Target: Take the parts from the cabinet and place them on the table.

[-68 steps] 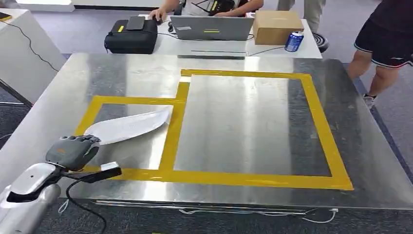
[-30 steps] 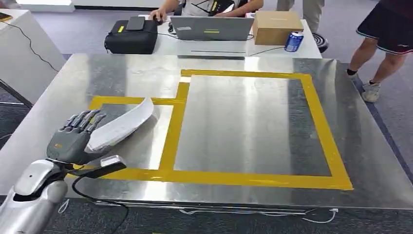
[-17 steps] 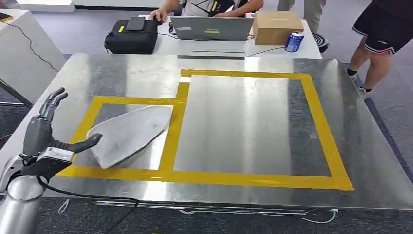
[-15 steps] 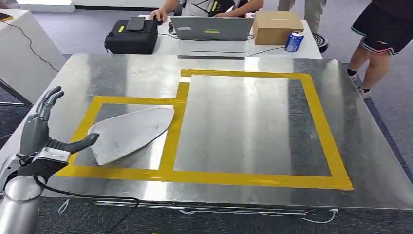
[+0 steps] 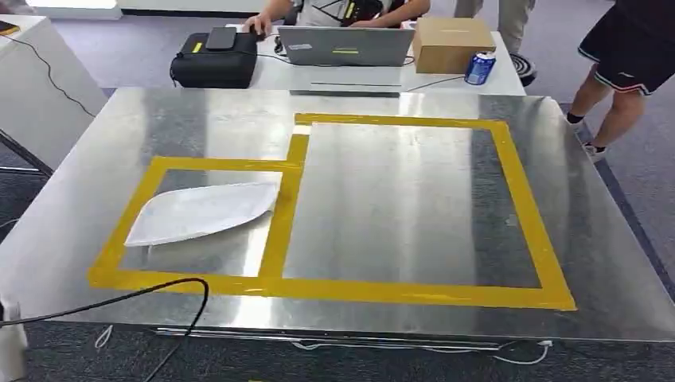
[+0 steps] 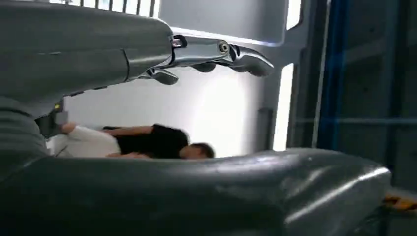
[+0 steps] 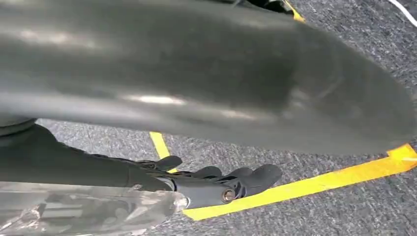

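Observation:
A flat white part point(image 5: 203, 213), pointed at one end, lies on the steel table point(image 5: 398, 199) inside the small yellow-taped box point(image 5: 151, 171) on the left. The larger taped box point(image 5: 521, 207) beside it holds nothing. In the left wrist view my left hand point(image 6: 147, 54) is lifted off the table, with its fingers point(image 6: 236, 51) and thumb spread wide and nothing in them. In the right wrist view my right hand point(image 7: 98, 167) hangs over grey carpet with yellow floor tape. Its fingers point(image 7: 231, 182) are stretched out and its thumb is apart. A shiny silver covering is on the hand itself.
A black cable point(image 5: 159, 290) loops over the table's near left edge. Behind the table a desk carries a black bag point(image 5: 215, 60), a laptop point(image 5: 346, 45), a cardboard box point(image 5: 454, 44) and a blue can point(image 5: 480, 68). One person sits there point(image 5: 334, 9). Another person stands at the far right point(image 5: 629, 72).
My left hand let go of the white part, which dropped flat inside the small taped box. The hand then opened and drew back off the lower left of the head view.

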